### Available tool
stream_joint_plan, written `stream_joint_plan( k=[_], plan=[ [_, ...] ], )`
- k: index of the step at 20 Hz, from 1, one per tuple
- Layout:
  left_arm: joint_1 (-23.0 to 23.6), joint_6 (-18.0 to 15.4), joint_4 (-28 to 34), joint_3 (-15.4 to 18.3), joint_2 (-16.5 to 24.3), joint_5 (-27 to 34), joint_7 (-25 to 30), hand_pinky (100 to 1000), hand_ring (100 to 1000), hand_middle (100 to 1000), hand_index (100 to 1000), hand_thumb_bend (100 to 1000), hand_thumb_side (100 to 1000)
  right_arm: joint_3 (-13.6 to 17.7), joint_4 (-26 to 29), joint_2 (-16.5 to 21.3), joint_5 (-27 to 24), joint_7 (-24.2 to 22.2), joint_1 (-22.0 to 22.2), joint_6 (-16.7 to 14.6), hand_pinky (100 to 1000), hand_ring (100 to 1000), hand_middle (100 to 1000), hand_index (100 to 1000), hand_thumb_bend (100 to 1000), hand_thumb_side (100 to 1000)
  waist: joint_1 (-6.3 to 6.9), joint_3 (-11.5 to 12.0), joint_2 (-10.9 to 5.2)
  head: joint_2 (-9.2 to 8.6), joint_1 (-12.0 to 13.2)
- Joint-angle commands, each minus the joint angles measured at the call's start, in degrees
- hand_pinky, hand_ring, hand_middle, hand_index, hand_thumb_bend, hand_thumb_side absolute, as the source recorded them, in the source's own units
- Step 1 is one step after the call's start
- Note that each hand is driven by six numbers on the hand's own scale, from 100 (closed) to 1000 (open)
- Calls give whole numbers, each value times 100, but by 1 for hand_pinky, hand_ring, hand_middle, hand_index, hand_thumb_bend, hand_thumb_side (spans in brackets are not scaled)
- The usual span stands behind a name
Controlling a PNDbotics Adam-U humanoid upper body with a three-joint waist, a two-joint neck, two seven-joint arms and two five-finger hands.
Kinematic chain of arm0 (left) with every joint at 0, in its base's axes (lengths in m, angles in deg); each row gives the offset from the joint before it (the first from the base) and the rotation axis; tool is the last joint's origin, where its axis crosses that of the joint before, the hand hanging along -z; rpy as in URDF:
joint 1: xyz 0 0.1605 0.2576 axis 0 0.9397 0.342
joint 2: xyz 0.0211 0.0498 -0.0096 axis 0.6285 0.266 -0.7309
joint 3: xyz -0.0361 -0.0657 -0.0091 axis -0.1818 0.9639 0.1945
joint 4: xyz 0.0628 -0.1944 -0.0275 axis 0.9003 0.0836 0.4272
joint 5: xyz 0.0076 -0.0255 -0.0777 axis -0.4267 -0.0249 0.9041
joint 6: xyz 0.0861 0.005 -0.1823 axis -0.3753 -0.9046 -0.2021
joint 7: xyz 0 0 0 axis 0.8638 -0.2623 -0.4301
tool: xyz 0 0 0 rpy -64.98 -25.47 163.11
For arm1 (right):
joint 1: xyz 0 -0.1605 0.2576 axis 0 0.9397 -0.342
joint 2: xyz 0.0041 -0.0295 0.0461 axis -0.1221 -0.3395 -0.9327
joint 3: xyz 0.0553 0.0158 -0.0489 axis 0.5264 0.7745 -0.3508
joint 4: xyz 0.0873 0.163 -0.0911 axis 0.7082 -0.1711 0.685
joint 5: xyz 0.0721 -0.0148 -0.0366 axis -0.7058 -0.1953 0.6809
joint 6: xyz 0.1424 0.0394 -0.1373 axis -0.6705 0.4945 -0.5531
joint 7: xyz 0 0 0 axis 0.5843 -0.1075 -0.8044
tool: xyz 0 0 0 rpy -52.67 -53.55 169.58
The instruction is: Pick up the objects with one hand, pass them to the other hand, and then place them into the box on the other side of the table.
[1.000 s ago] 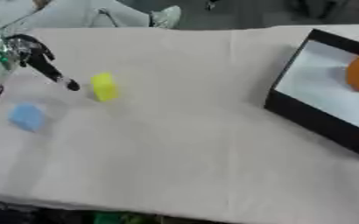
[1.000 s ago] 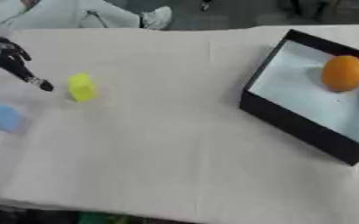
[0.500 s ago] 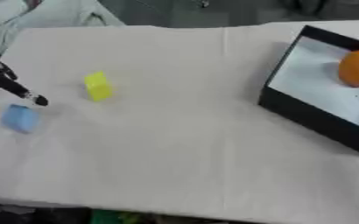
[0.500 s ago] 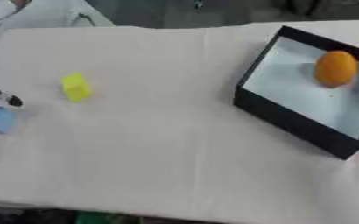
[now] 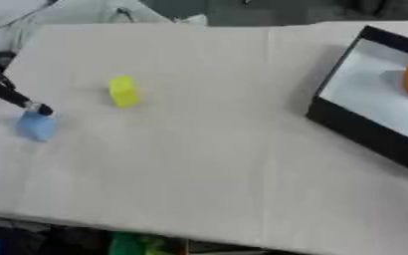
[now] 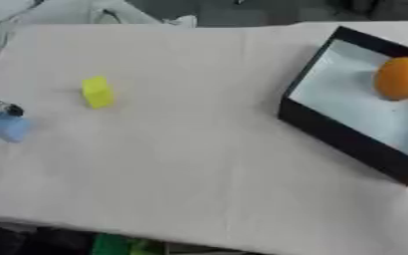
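We note a table covered in a pale cloth (image 5: 207, 164), wide bare cloth across its middle. At the right edge sits a black-walled box with a white floor (image 6: 329, 134), holding a round orange ball (image 6: 400, 78). No writing is legible to us. A small yellow block (image 5: 123, 91) stands at left; a light blue block (image 5: 36, 126) lies near the left edge. The left hand (image 5: 7, 92) reaches in there, one fingertip just above the blue block; we cannot tell its fingers' state.
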Motion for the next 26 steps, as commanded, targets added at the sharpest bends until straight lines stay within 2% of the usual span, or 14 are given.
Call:
stream_joint_plan(
  k=[1, 6, 12, 16, 26],
  plan=[
    [-48, 578, 50, 81, 289, 68, 462, 941, 926, 823, 916, 841, 405, 83, 37, 89, -30, 16, -47, -4, 1000, 1000, 1000, 1000, 100, 627, -23, 10, 13, -24, 40],
    [5, 529, -1, 41, 276, 123, 508, 942, 928, 824, 909, 846, 410, 86, 41, 81, -26, 12, -48, -7, 1000, 1000, 1000, 1000, 100, 626, -27, 3, 15, -23, 21],
    [63, 427, 26, -13, 277, 204, 621, 945, 933, 831, 877, 843, 412, 95, 8, 66, 0, 36, -22, 6, 1000, 1000, 1000, 1000, 100, 634, -30, 0, 17, 0, -231],
    [121, 383, -67, -68, 275, 117, 714, 944, 939, 836, 869, 863, 400, 100, 1, 63, 8, 39, -14, 7, 1000, 1000, 1000, 1000, 100, 635, -22, -17, 22, 11, -232],
    [251, 364, 24, -47, 272, 141, 716, 943, 937, 834, 865, 838, 413, 138, 4, 43, -2, 61, -15, 2, 1000, 1000, 1000, 1000, 100, 641, -37, -14, 72, 29, -219]
  ],
)
